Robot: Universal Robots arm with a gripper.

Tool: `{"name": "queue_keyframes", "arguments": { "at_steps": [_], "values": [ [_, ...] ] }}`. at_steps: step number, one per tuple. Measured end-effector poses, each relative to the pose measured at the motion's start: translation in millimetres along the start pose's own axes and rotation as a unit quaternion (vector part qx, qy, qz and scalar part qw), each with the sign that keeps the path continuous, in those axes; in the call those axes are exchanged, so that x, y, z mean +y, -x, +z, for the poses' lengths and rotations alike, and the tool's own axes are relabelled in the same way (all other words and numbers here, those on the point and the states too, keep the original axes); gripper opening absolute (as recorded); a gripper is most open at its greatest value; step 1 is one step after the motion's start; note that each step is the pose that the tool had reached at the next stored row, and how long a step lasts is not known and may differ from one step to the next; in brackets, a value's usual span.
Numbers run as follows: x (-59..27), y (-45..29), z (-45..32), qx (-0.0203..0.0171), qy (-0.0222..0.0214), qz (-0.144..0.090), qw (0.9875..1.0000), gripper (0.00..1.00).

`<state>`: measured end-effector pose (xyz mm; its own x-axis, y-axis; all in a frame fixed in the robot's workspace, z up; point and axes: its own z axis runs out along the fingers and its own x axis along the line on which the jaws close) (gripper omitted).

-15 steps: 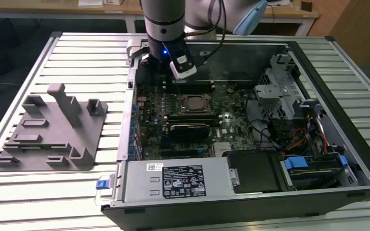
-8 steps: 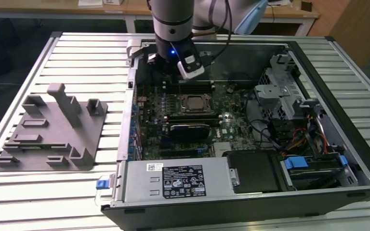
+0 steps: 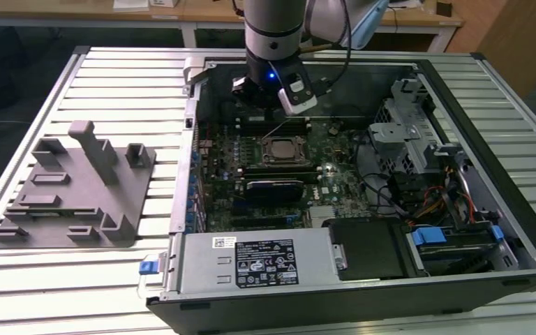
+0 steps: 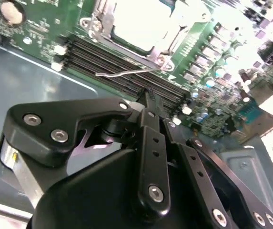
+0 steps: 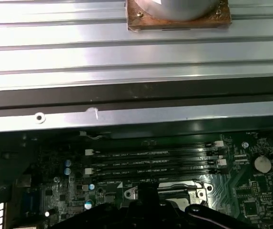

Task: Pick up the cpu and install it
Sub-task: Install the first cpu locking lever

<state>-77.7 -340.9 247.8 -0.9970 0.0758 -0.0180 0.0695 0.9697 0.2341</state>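
The dark pincer (image 5: 146, 210) sits in front of the socket's metal frame (image 5: 196, 192) on the green motherboard (image 5: 265, 193). Four parallel memory slots (image 5: 153, 162) lie on one side of the socket, a coin battery (image 5: 262, 164) near their ends. Past the case's grey rim (image 5: 136, 119) stretches the ribbed metal worktop (image 5: 79, 57).

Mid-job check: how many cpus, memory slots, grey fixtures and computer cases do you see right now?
cpu: 1
memory slots: 8
grey fixture: 1
computer case: 1
Total: 11
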Motion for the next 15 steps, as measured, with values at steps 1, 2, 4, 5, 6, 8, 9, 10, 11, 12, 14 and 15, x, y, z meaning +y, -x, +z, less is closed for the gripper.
{"name": "queue_keyframes", "arguments": {
  "at_steps": [1,2,4,5,6,8,9,10,11,12,14,15],
  "values": [
    [0.0,0.0,0.0,0.0,0.0,0.0,1.0,0.11],
    [0.0,0.0,0.0,-0.0001,0.0,0.0,1.0,0.11],
    [0.0,0.1,0.1,-0.0001,0.0001,0.0,1.0,0.11],
    [0.0,0.2,0.1,-0.0003,0.0,0.001,1.0,0.11],
    [0.0,0.2,0.2,-0.0009,-0.0002,0.002,1.0,0.11],
    [-0.1,0.2,0.9,-0.0055,-0.001,0.006,1.0,0.11],
    [-0.3,0.2,1.5,-0.0088,-0.0013,0.008,0.9999,0.11],
    [-0.4,0.2,2.1,-0.0121,-0.0019,0.01,0.9999,0.11],
    [-0.6,0.1,2.6,-0.0157,-0.0028,0.012,0.9998,0.11],
    [-0.6,0.2,2.8,-0.0203,-0.0055,0.015,0.9997,0.11],
    [-0.7,0.1,3.3,-0.0298,-0.0125,0.02,0.9993,0.11],
    [-0.8,0.2,3.5,-0.0344,-0.0157,0.022,0.999,0.11]
  ]
}}
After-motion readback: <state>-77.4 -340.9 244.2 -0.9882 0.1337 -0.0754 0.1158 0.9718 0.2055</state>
